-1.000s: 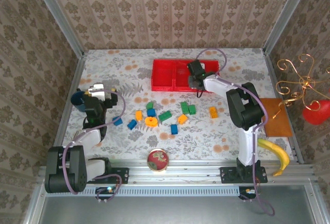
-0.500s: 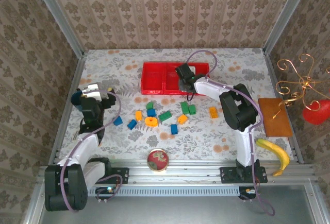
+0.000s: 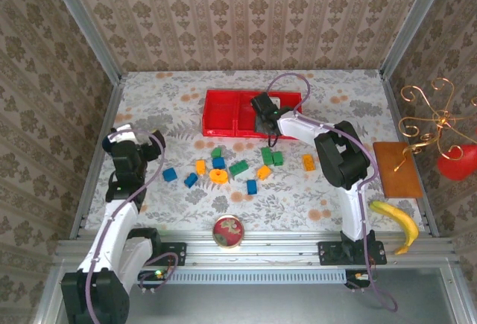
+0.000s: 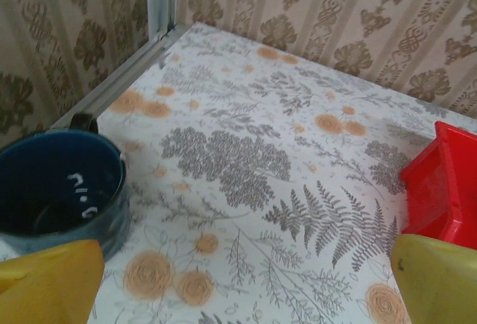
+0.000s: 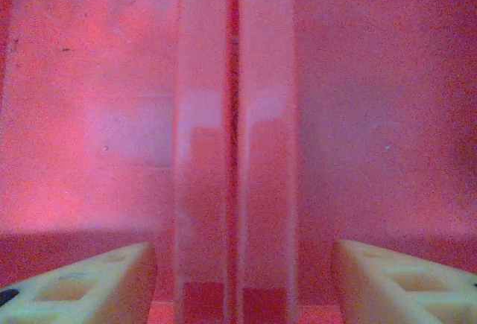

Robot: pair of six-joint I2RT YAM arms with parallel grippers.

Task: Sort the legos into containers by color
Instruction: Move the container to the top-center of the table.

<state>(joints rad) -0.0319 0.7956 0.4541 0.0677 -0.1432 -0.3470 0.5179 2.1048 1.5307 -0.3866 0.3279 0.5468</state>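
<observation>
Legos (image 3: 238,167), blue, green and orange blocks with an orange ring (image 3: 218,176) among them, lie loose around the middle of the flowered table (image 3: 335,97). The red tray (image 3: 222,112) sits at 12 o'clock from them. The right gripper (image 3: 262,115) hangs over the tray, its pale fingers (image 5: 82,279) apart on either side of a dividing wall (image 5: 238,115), clamping nothing. At 9 o'clock from the blocks, the left gripper (image 4: 238,294) stands with its yellow fingers (image 4: 45,279) spread wide, empty, and a dark blue cup (image 4: 59,190) lies at its 10 o'clock.
</observation>
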